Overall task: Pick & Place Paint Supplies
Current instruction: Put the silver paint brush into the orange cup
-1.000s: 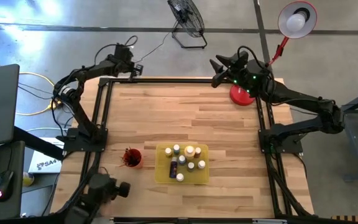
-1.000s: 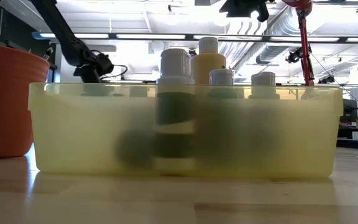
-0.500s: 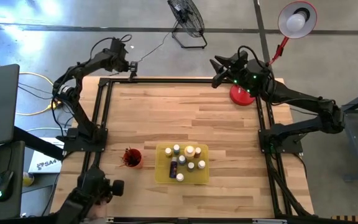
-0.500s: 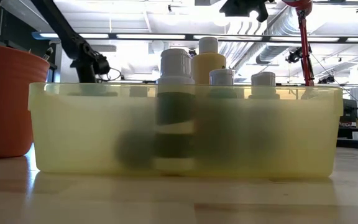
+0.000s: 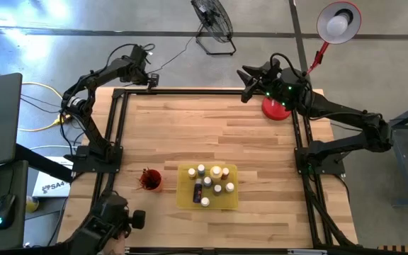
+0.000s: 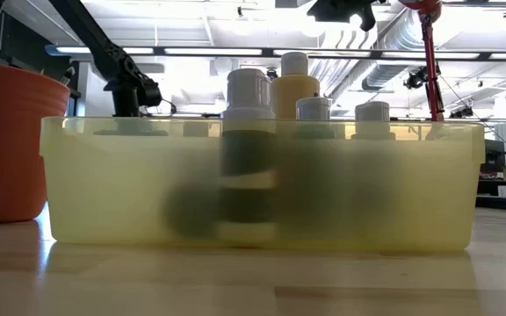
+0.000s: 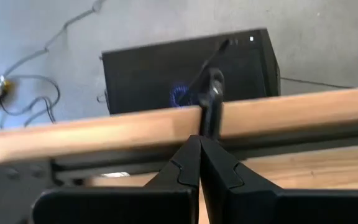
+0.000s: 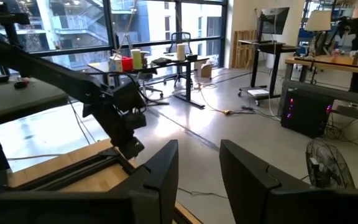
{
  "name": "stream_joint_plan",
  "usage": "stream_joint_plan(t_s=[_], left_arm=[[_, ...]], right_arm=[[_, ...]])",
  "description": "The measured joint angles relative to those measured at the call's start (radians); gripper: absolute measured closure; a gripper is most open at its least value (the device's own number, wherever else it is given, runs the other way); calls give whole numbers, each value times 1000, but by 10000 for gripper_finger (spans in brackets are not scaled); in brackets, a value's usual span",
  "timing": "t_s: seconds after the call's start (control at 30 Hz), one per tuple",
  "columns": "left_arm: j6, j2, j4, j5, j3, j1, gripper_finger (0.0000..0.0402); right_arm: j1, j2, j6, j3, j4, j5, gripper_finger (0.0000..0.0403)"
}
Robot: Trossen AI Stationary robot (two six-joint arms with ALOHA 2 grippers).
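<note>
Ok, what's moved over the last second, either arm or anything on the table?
Only small shifts at the table's far edge. The left gripper, shut, drifted slightly along its far corner. The right gripper narrowed its jaws a little over the far right side, and grips nothing. The paint bottles in the yellow tray, the brushes in the red cup, all stayed put.

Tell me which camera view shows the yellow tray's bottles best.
The high view: looking straight down, it shows the pale caps of the bottles separately inside the yellow tray. The low view shows only a few caps above the tray's cloudy wall, the rest blurred behind it. Neither wrist view shows them.
</note>
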Motion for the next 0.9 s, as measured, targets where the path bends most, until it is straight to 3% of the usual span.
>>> stream_joint_plan(t_s=[0.3, 0.53, 0.77, 0.9], left_arm=[[-67, 54, -5, -49, -3, -133, 402], [-142, 54, -39, -198, -35, -219, 402], [-176, 54, 99, -165, -183, -216, 402], [-192, 54, 165, -93, -212, -182, 402]], right_arm=[[0, 0, -16, 0, -11, 0, 294], [0, 0, -19, 0, -28, 0, 294], [-3, 0, -28, 0, -27, 0, 294], [-3, 0, -28, 0, -27, 0, 294]])
